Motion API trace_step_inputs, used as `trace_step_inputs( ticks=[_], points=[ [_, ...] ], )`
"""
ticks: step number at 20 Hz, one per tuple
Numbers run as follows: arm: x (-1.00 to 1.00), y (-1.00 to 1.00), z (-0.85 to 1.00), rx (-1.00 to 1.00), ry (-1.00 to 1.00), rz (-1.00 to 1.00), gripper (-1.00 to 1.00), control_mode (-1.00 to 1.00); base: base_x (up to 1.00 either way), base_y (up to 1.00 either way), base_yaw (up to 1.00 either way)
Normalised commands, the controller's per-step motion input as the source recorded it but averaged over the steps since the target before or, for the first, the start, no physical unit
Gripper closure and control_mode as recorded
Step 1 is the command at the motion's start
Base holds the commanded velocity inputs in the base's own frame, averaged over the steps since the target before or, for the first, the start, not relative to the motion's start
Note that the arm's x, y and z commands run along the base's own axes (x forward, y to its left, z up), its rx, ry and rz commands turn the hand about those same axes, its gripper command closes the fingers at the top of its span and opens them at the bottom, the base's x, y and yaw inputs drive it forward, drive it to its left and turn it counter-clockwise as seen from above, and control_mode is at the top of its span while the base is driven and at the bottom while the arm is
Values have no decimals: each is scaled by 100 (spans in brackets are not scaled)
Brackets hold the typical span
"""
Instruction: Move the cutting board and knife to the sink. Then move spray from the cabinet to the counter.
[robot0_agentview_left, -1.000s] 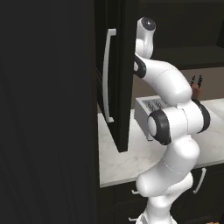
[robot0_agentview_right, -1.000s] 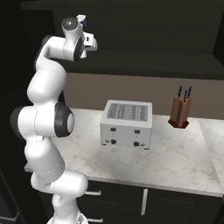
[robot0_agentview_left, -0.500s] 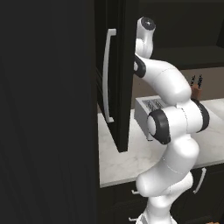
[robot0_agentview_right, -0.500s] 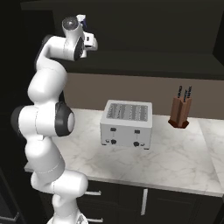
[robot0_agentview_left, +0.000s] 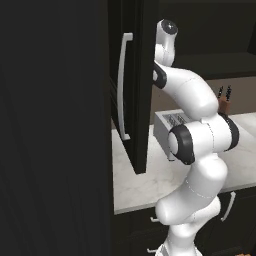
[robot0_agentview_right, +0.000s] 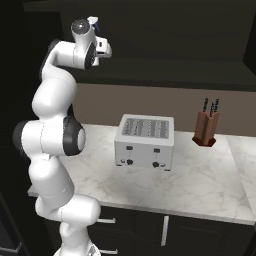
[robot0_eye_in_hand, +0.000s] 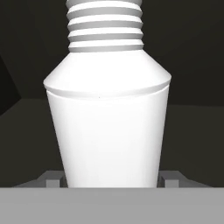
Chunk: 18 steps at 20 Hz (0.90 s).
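The spray (robot0_eye_in_hand: 108, 122), a white plastic bottle with a ribbed neck, stands upright close in front of the hand inside the dark cabinet recess. My gripper (robot0_eye_in_hand: 113, 180) is shut on its lower body, with one fingertip (robot0_eye_in_hand: 52, 181) against each side. From the right base view, the bottle's blue-and-white nozzle (robot0_agentview_right: 94, 21) peeks out above the raised wrist. The cabinet door (robot0_agentview_left: 134, 100) with its silver bar handle (robot0_agentview_left: 121, 85) stands open and hides the hand in the left base view. The marble counter (robot0_agentview_right: 200, 185) lies below. The cutting board, knife and sink are out of view.
A white toaster (robot0_agentview_right: 145, 142) sits mid-counter under the arm's reach. A brown knife block (robot0_agentview_right: 206, 129) with black-handled knives stands at the back right. Dark drawers with silver handles (robot0_agentview_right: 163, 231) run below the counter. The open door edge (robot0_agentview_left: 141, 165) overhangs the counter's left end.
The jaws have narrowed onto the bottle's sides. The arm has stayed raised at the cabinet with hardly any shift.
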Motion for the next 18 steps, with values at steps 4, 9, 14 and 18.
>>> trace_step_inputs(
  ticks=[4,9,14,18],
  points=[
    [3,1,6,1,0,0,100,-100,0,0,0],
    [6,2,11,1,-1,0,100,-100,0,0,0],
    [6,1,11,0,-1,0,100,-100,0,0,0],
    [4,1,9,0,0,0,100,-100,0,0,0]
  ],
)
